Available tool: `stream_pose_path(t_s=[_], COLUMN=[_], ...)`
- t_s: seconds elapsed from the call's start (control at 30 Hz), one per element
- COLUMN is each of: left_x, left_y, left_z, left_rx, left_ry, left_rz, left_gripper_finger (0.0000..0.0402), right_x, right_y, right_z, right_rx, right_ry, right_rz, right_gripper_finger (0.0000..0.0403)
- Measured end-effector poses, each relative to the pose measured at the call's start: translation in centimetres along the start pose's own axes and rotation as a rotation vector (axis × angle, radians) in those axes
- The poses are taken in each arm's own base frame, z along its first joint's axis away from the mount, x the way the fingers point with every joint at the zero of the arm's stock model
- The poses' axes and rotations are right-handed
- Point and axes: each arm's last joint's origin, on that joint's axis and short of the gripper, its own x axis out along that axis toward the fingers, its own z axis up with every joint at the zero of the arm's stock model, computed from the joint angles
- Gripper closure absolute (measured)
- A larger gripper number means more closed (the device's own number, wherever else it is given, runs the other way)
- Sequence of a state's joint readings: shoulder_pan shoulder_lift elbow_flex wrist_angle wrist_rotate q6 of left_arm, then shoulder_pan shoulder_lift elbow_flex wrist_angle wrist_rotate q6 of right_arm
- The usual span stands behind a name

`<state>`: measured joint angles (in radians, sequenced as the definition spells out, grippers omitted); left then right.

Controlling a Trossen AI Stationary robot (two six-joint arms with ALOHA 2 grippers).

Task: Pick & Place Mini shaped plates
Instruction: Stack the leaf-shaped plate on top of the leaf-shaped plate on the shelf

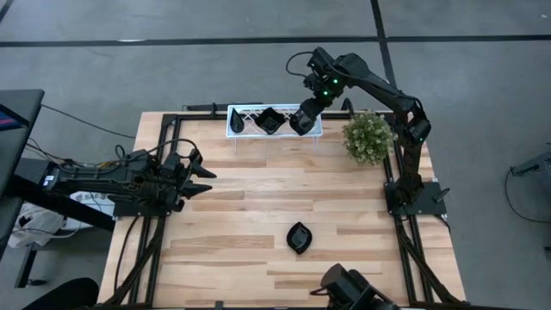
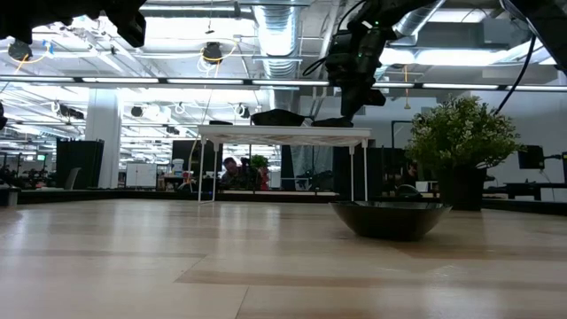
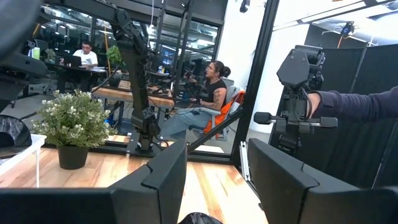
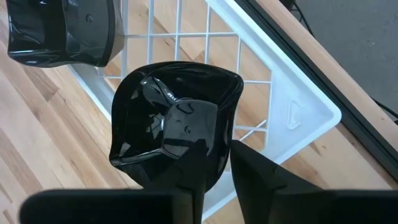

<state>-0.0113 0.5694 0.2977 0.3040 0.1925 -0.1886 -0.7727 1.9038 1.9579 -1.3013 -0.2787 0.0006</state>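
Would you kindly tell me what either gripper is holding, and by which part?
The right gripper holds nothing, its fingers opening around the rim of a glossy black rounded-square plate; the left gripper holds nothing.

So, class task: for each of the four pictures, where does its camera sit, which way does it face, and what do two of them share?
High: above the table, straight down; both arms, white tray, lone plate.
Low: table height, level across; right gripper over the tray.
Left wrist: past its fingers toward the plant.
Right wrist: down onto a released plate.
Shared: high and low both show the plant and lone plate.
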Motion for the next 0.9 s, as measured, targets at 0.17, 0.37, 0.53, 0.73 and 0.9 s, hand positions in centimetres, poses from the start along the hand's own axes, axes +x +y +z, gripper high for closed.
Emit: stream_pose_path(t_s=[0.17, 0.37, 0.53, 0.73, 0.9], left_x=[0.0, 0.0, 0.0, 0.0, 0.0], left_y=[0.0, 0.0, 0.0, 0.0, 0.0], left_z=[0.0, 0.0, 0.0, 0.0, 0.0], left_rx=[0.0, 0.0, 0.0, 0.0, 0.0], left_ry=[0.0, 0.0, 0.0, 0.0, 0.0], left_rz=[0.0, 0.0, 0.0, 0.0, 0.0], left_gripper_finger=[0.0229, 0.0229, 0.0229, 0.0229, 0.0229], right_x=[0.0, 0.0, 0.0, -0.3, -1.8], right_y=[0.0, 0.0, -0.1, 0.0, 1.1], right_z=[0.0, -0.1, -0.3, -0.8, -1.4], right_rx=[0.0, 0.002, 0.008, 0.017, -0.008], right_ry=[0.002, 0.007, 0.03, 0.063, 0.032], right_rz=[-0.003, -0.019, -0.023, -0.041, -0.028], right_gripper_finger=[0.0333, 0.0333, 0.0333, 0.0333, 0.0333])
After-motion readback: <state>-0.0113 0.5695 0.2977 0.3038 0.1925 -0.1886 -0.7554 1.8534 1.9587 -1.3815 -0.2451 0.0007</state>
